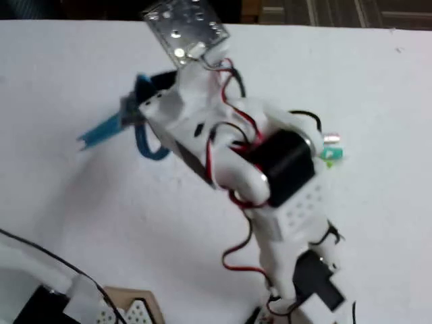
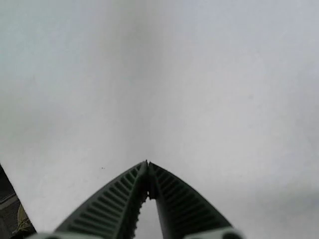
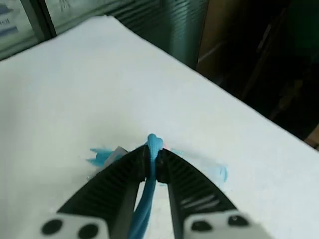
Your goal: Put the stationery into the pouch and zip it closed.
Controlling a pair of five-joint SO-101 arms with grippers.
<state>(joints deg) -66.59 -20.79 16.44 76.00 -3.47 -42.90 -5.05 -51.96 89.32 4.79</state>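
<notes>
- Right gripper (image 3: 153, 155): jaws clenched on a blue strap (image 3: 153, 142), which rises between the fingertips; in the high view this arm reaches from the near right towards the far left of the white table (image 1: 378, 81), and the strap hangs in a loop (image 1: 150, 150) beside it
- Pouch (image 1: 101, 133): a pale blue, pointed piece hanging in the air at the left of the arm's end, directly below the right gripper in the right wrist view (image 3: 102, 155); it is taken here to be the pouch, with the strap attached to it, though blur leaves its outline uncertain
- Zip: too indistinct to tell whether it is open or closed
- Left gripper (image 2: 148, 167): jaws pressed together with nothing between them, poised over bare table
- Stationery: at least two small items, one green and one pink, lie on the table at the right of the arm, well apart from the pouch; their kind cannot be made out
- Progress, as a judgement: the task appears to be at an early stage, with the pouch gripped by its strap and at least two items outside it
- Remaining, as a judgement: the pouch mouth needs to be presented open, the loose items carried across and dropped in, and the zip drawn shut, probably with one arm steadying the pouch while the other pulls
</notes>
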